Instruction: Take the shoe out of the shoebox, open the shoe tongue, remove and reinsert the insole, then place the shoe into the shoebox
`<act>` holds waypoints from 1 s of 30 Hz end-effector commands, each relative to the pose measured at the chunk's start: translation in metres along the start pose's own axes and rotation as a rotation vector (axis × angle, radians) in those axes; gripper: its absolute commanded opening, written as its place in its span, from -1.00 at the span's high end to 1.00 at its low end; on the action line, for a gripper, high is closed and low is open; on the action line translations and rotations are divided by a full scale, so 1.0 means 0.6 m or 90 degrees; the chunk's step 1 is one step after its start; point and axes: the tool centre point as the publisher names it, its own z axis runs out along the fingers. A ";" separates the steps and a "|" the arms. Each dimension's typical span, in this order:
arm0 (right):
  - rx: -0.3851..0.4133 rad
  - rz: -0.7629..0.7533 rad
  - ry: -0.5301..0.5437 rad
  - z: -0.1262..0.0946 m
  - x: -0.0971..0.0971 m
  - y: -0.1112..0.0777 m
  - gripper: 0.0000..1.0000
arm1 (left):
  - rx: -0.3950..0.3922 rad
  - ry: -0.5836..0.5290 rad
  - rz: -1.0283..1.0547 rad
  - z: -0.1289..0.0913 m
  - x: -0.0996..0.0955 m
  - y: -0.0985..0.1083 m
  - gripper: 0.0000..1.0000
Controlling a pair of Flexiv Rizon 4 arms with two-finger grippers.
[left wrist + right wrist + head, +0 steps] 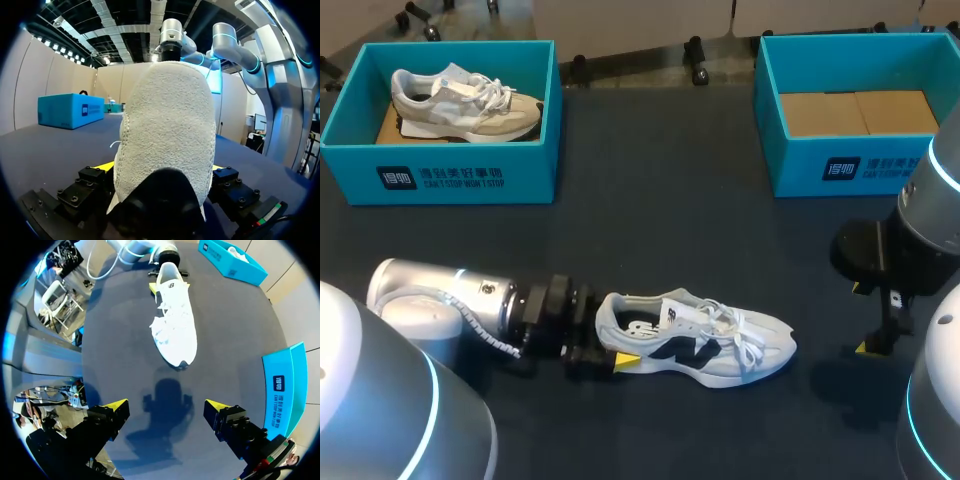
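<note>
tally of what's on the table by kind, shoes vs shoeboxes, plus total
Shoes: 2 (white-and-navy shoe on the table, beige shoe inside the left shoebox)
Shoeboxes: 2 (left shoebox, right shoebox with no shoe in it)
Total: 4

The shoe [695, 340] had a white woven cloth upper with smooth dark side panels. Its heel [167, 130] was a rough, nubbly cloth. The bench [650, 200] had a dark matt surface. The left box [530, 175] and the right box [800, 165] were matt teal card, and the right box had a plain brown card floor. The left arm [440, 295] had a smooth, glossy silver casing. The right end effector [167, 412] had matt black finger blocks.
</note>
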 end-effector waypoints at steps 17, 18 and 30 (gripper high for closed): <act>-0.001 0.000 -0.002 0.002 0.002 -0.002 -1.00 | -0.021 0.010 -0.009 0.002 -0.005 0.011 1.00; -0.001 0.000 -0.002 0.002 0.002 -0.002 -1.00 | -0.021 0.010 -0.009 0.002 -0.005 0.011 1.00; 0.035 0.004 0.031 0.007 -0.017 0.031 -1.00 | -0.021 0.010 -0.009 0.002 -0.005 0.011 1.00</act>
